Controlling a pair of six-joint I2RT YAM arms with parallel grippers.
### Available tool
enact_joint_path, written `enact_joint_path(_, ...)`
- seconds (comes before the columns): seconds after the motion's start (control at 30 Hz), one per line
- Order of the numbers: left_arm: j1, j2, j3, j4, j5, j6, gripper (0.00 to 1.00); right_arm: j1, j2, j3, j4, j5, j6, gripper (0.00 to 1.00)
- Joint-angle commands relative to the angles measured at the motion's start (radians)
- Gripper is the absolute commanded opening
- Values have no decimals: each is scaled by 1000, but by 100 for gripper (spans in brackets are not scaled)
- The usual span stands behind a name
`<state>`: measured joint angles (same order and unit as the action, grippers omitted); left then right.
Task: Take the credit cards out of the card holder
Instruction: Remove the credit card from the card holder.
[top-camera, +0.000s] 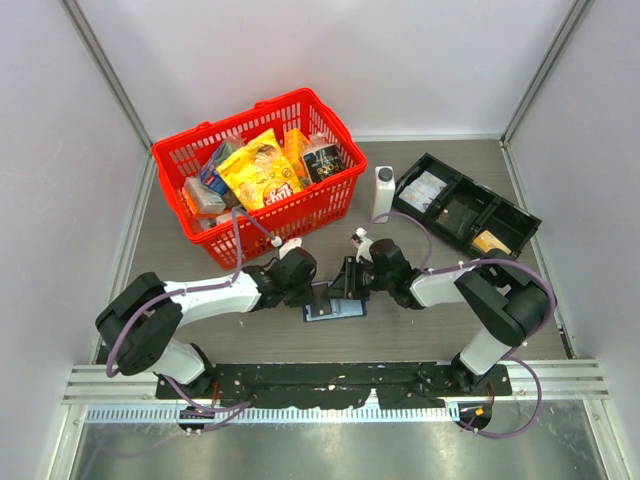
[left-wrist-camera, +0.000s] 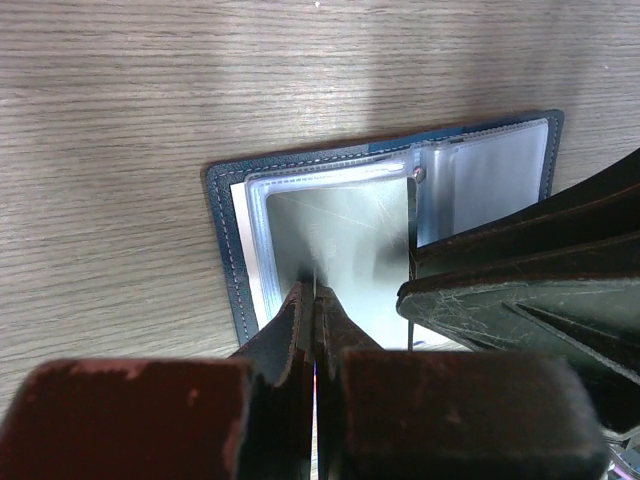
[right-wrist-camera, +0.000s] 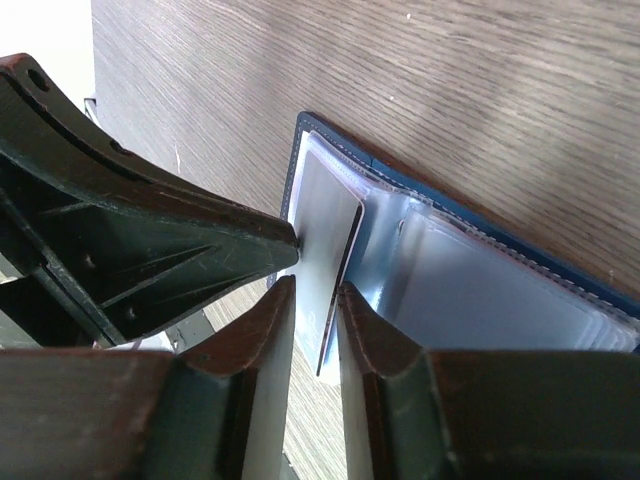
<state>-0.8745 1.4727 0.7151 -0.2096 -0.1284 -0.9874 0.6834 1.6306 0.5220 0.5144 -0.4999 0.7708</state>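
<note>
1. From the top, a small navy-blue folding card holder (top-camera: 335, 310) lies open and flat on the grey-brown wooden table (top-camera: 420, 335). It is in the middle, on the near side by the arms. The left gripper (top-camera: 312, 293) reaches it from the left and the right gripper (top-camera: 347, 287) from the right. Their tips meet over it. A red plastic basket (top-camera: 290, 212) full of snack packets sits far left. A black tray (top-camera: 465, 212) with little boxes in it sits far right. A small white bottle (top-camera: 383, 190) stands between them.

2. From the left wrist, the card holder is open with its clear shiny sleeves (left-wrist-camera: 340, 240) facing up. The left gripper's two fingers (left-wrist-camera: 285, 330) are pressed together, with their tips over the middle of one shiny sleeve. I cannot tell if they pinch it. A dark finger of the right gripper comes in from the right, just beside that sleeve.

3. From the right wrist, a thin flat credit card (right-wrist-camera: 335, 240) stands up on its edge out of the card holder. The right gripper's fingers (right-wrist-camera: 265, 330) are a little apart, and the card's end sits in the gap. The gap is wider than the card, so they do not squeeze it. The left gripper's pointed tip touches the card's left face.
</note>
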Motion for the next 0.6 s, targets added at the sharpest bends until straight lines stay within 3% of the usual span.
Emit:
enact_joint_path(0.0, 12, 17, -16, 29, 29, -7, 0, 2, -12, -11, 128, -58, 41, 25)
enact_joint_path(0.13, 12, 23, -14, 35, 36, -7, 0, 2, -14, -7, 139, -74, 45, 19)
enact_joint_path(0.37, 12, 26, -17, 49, 50, -7, 0, 2, 52, -20, 205, -83, 74, 17)
enact_joint_path(0.5, 11, 8, -23, 41, 39, -10, 0, 1, 90, -36, 253, -91, 90, 3)
enact_joint_path(0.57, 12, -9, -31, 36, 24, -13, 1, -10, 94, -45, 268, -98, 91, 1)
